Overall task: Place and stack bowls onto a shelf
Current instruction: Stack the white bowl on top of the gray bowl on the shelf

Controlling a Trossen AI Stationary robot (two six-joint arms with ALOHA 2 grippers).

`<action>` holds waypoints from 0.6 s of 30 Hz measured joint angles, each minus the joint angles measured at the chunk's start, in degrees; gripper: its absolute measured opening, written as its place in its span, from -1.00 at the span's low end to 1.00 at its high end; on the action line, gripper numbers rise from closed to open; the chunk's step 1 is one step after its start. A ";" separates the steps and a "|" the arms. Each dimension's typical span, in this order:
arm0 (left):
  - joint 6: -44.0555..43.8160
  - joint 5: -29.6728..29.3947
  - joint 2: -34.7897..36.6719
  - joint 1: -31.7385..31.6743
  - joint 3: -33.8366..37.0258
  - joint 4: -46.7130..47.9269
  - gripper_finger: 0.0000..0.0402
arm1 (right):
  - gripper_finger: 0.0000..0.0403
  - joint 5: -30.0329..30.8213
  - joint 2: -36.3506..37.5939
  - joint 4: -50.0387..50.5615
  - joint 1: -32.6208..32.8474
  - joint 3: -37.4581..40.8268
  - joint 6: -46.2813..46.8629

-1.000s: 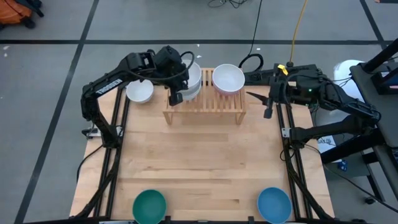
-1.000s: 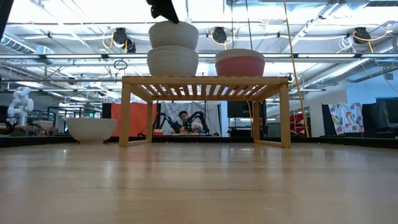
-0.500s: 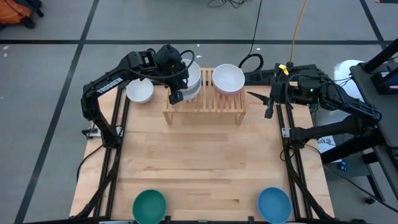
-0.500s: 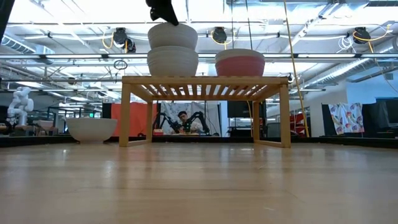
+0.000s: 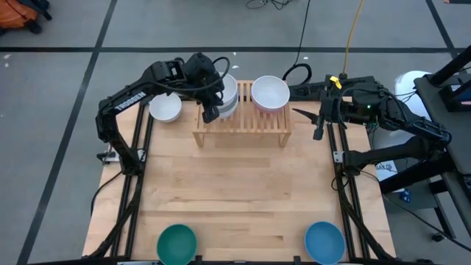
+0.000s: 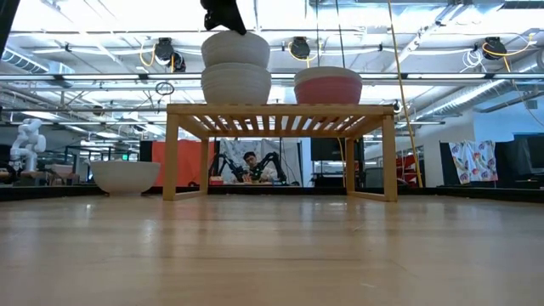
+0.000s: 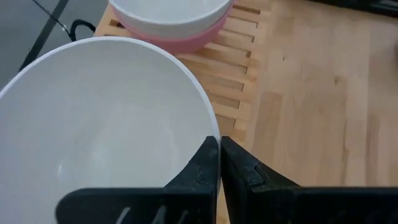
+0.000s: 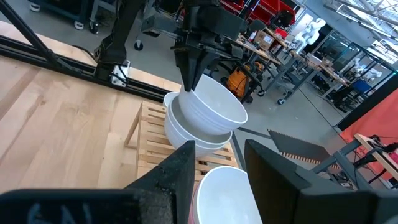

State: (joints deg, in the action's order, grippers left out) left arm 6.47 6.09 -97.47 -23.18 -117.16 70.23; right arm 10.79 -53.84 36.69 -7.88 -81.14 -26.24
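Since a second ago almost nothing has shifted: my left gripper [image 5: 210,114] has edged only slightly along the front of the stack, and the bowl it pinches sits just as high above the others in the low view as it did then.

Starting at the left of the table, a lone white bowl [image 5: 165,107] stands on the wood beside the shelf [image 5: 243,125], off its left end. Next comes the white stack [image 6: 236,82] on the left part of the shelf. My left gripper is clamped tight on the near rim of the top white bowl [image 7: 106,124], one finger inside and one outside, as my left wrist view shows. In the low view that bowl rides on the stack with its body showing above the one below. Just to the right on the slats sits the pink bowl [image 6: 328,87] with a white bowl [image 5: 270,93] nested inside it; the two stacks are close together, and I cannot tell whether they touch.

Further right, my right gripper [image 5: 319,121] hangs off the right end of the shelf, apart from it, its fingers spread and holding nothing.

At the near edge of the table, well apart from the shelf, the teal green bowl [image 5: 177,244] sits to the left and the blue bowl [image 5: 324,241] to the right.
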 joint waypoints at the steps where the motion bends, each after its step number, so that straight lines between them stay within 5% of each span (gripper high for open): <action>1: 0.01 0.00 0.03 0.09 0.77 -1.19 -0.97 | -0.34 0.00 0.00 0.00 0.00 0.00 0.00; 18: -0.45 -0.09 -0.05 0.00 7.73 -5.41 -0.88 | -0.34 -0.02 0.00 0.00 -0.02 0.00 0.00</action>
State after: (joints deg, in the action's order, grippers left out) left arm 6.03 6.00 -97.51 -23.18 -109.42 64.82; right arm 10.77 -53.84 36.69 -7.90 -81.14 -26.24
